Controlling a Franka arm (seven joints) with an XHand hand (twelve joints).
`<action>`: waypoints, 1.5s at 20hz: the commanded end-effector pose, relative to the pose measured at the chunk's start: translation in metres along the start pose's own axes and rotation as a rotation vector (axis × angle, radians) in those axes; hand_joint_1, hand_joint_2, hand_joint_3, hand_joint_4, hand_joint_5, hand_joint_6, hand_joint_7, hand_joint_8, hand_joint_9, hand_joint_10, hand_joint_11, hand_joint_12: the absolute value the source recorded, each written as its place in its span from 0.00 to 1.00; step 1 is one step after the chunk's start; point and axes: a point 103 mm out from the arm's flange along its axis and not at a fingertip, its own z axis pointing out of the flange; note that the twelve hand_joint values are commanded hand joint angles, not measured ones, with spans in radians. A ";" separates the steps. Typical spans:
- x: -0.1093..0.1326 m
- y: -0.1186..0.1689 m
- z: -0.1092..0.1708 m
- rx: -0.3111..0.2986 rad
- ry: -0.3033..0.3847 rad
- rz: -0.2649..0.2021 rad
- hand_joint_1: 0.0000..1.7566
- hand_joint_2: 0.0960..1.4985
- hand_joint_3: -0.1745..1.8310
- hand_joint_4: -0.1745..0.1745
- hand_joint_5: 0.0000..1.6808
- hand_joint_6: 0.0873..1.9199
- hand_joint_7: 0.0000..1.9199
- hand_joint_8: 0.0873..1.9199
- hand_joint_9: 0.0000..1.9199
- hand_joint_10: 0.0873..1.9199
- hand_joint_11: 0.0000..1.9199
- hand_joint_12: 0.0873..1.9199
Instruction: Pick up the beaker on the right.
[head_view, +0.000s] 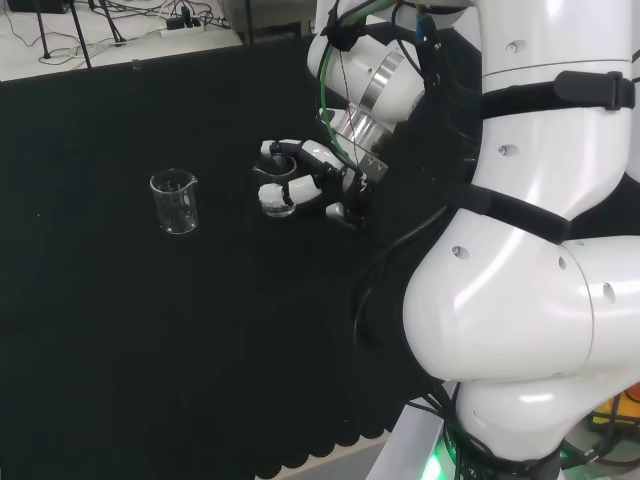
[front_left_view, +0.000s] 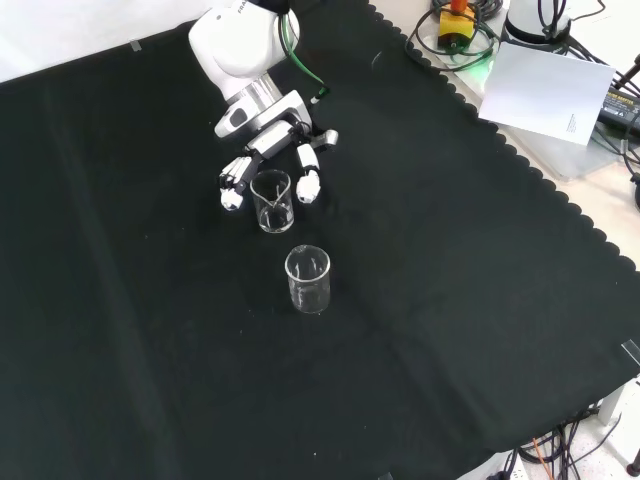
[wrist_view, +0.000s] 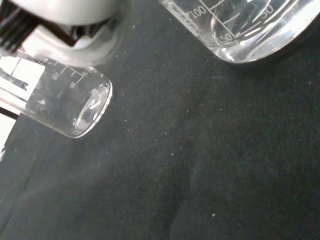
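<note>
1. Standing upright on the black cloth (front_left_view: 450, 300) of the counter are two clear glass beakers, both apparently empty.
2. Head view: one beaker (head_view: 175, 203) stands alone to the left, well apart from the hand (head_view: 300, 180). The other beaker (head_view: 279, 203) sits inside the hand at the middle of the cloth, mostly hidden; only its pale rim and base peek out between the fingers.
3. Front view: the two beakers stand one behind the other. The farther beaker (front_left_view: 272, 201) is the one at the hand (front_left_view: 270, 150); the nearer beaker (front_left_view: 308, 279) stands free, just below and slightly right of it.
4. Fingers: open around the farther beaker, white-tipped fingers (front_left_view: 231, 190) on its left side in the front view and the thumb (front_left_view: 309, 180) on its right.
5. That beaker's base is touching the cloth.
6. Wrist view: the beaker at the hand is large and close, printed scale marks showing on its wall; the free beaker (wrist_view: 70, 107) appears smaller beyond it, below a blurred white part of the hand (wrist_view: 65, 15).
7. White arm links (head_view: 530, 250) fill the right of the head view.
</note>
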 end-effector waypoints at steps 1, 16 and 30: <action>0.001 0.000 0.002 -0.042 0.006 0.015 0.44 0.29 0.36 0.50 0.25 0.00 0.12 0.23 0.17 0.25 0.00 0.60; 0.005 0.004 0.005 -0.067 -0.013 0.028 0.45 0.31 0.35 0.48 0.29 0.00 0.13 0.23 0.16 0.25 0.00 0.60; 0.006 0.009 0.006 -0.096 -0.009 0.043 0.49 0.34 0.34 0.50 0.36 0.02 0.15 0.23 0.16 0.25 0.00 0.60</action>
